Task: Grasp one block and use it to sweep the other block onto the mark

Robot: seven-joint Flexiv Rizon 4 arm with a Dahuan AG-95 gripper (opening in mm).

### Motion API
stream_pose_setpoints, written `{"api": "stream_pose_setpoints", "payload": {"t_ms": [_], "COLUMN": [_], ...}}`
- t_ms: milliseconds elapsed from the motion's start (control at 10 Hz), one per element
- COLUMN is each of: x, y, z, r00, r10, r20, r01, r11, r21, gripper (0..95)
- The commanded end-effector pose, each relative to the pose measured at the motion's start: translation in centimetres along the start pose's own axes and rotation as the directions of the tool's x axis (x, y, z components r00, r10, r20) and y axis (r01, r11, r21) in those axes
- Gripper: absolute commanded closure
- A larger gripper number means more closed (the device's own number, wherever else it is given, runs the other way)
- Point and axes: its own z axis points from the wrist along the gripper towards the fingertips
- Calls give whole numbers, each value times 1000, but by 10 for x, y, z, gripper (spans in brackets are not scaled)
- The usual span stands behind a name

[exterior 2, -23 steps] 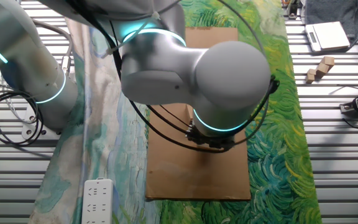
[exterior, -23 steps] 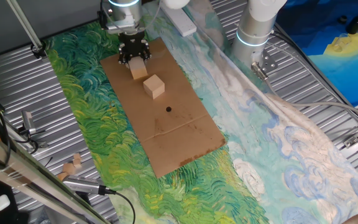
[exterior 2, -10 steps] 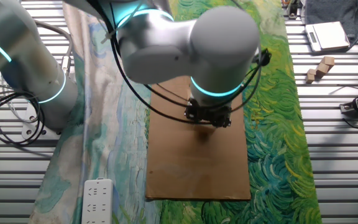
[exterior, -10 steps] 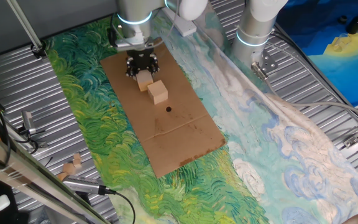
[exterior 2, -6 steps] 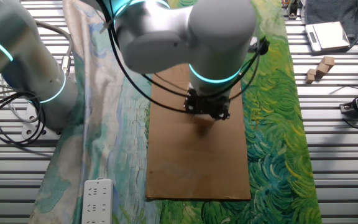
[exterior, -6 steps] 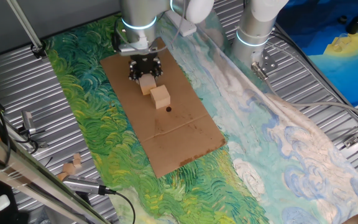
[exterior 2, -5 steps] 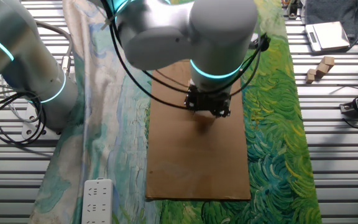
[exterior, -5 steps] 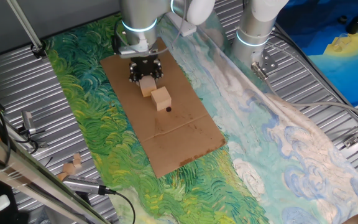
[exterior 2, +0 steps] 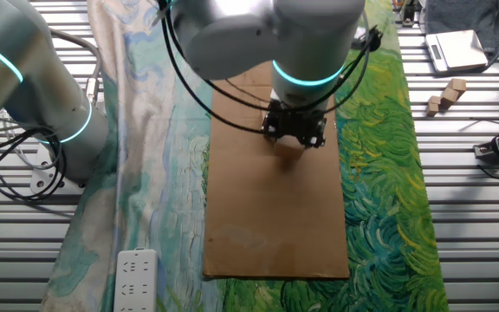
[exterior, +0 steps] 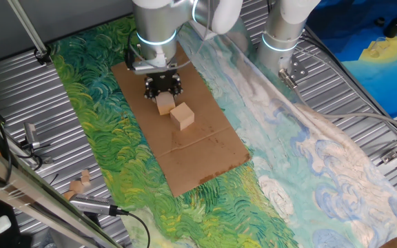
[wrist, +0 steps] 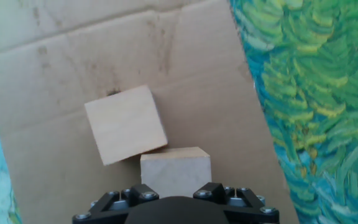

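Note:
My gripper (exterior: 163,88) is shut on a pale wooden block (exterior: 165,105) and holds it down on the brown cardboard sheet (exterior: 202,158). The held block touches the other wooden block (exterior: 182,116), which lies just ahead of it, turned at an angle. In the hand view the held block (wrist: 174,169) sits between my fingers and the loose block (wrist: 125,124) touches its far left corner. A small dark spot, the mark (wrist: 112,93), peeks out at the loose block's far edge. In the fixed views the mark is hidden. In the other fixed view the gripper (exterior 2: 294,132) partly hides the held block.
The cardboard lies on a green and blue painted cloth (exterior: 109,138). Small wooden pieces (exterior: 80,184) lie on the metal table at the left. A second arm's base (exterior: 281,34) stands behind. A power strip (exterior 2: 135,276) lies on the cloth and a white scale (exterior 2: 457,49) lies off it.
My gripper has moved along the cardboard with the held block, pushing the loose block ahead of it. The black dot, open to view earlier, is now covered by the loose block.

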Motion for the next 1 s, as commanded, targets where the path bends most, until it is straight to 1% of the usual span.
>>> {"api": "stream_pose_setpoints", "payload": {"t_ms": [100,400,700,800,900,1000], "x": [0,0,1,2,2,2], "y": [-1,-1,-1,-2,-4,-10], "z": [2,2,1,1,1,0], "r00": [1000,1000,1000,1000,1000,1000], "r10": [-2,-2,1,10,15,13], "r20": [-5,-4,-4,-6,-3,-2], "r01": [2,2,-1,-10,-15,-13], "r11": [1000,1000,999,999,999,999], "r21": [6,8,32,35,35,37], "gripper": [950,950,950,950,950,950]}}
